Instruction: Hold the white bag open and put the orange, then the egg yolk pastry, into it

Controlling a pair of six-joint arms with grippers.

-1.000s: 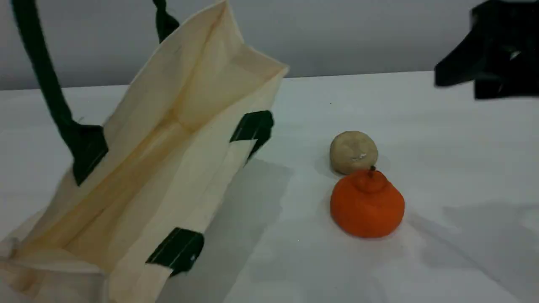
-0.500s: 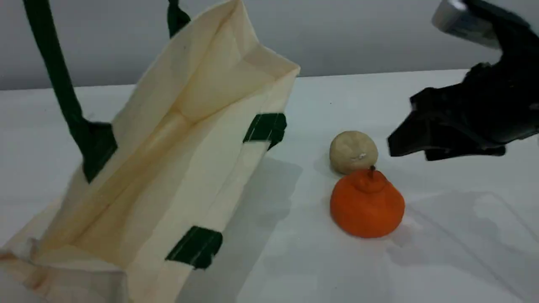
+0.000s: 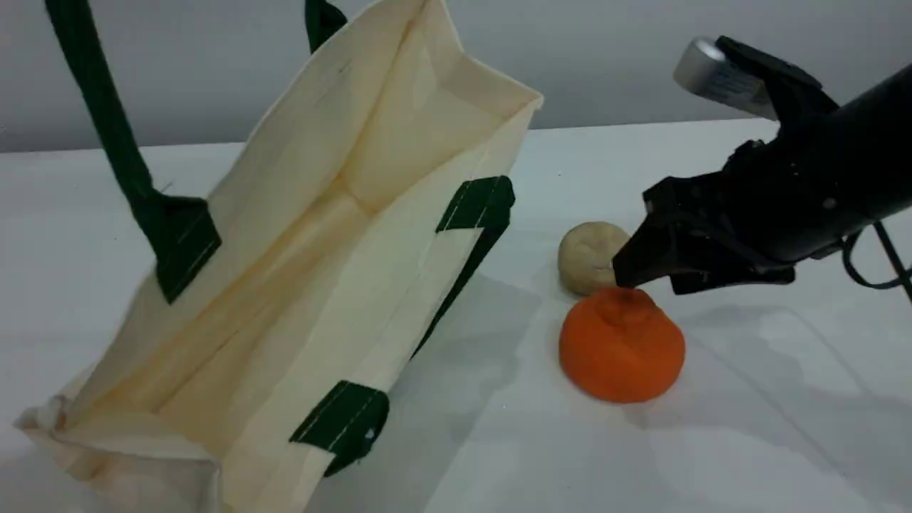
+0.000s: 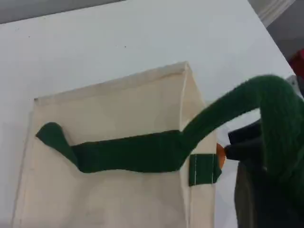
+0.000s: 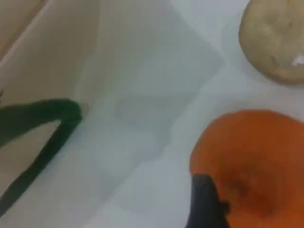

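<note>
The white bag [image 3: 306, 271] stands at the left with its mouth wide open. One dark green handle [image 3: 100, 114] is pulled taut up past the top edge. In the left wrist view that handle [image 4: 142, 152] loops over my left gripper [image 4: 266, 199], which is shut on it. The orange [image 3: 621, 353] sits right of the bag, and the egg yolk pastry [image 3: 588, 263] lies just beyond it. My right gripper [image 3: 655, 281] hovers open just above the orange's knobbed top, hiding the stem. In the right wrist view one dark fingertip [image 5: 204, 204] overlaps the orange [image 5: 251, 161], with the pastry [image 5: 275, 42] beyond it.
The second handle [image 3: 463, 271] hangs slack down the bag's near side. White tabletop [image 3: 748, 442] stretches around the fruit, and a grey wall [image 3: 605, 57] runs behind the table. The right arm's cable [image 3: 883, 263] loops at the far right.
My right gripper has come down and left from the upper right corner to just above the orange. The bag's rim has shifted a little to the right and opened wider.
</note>
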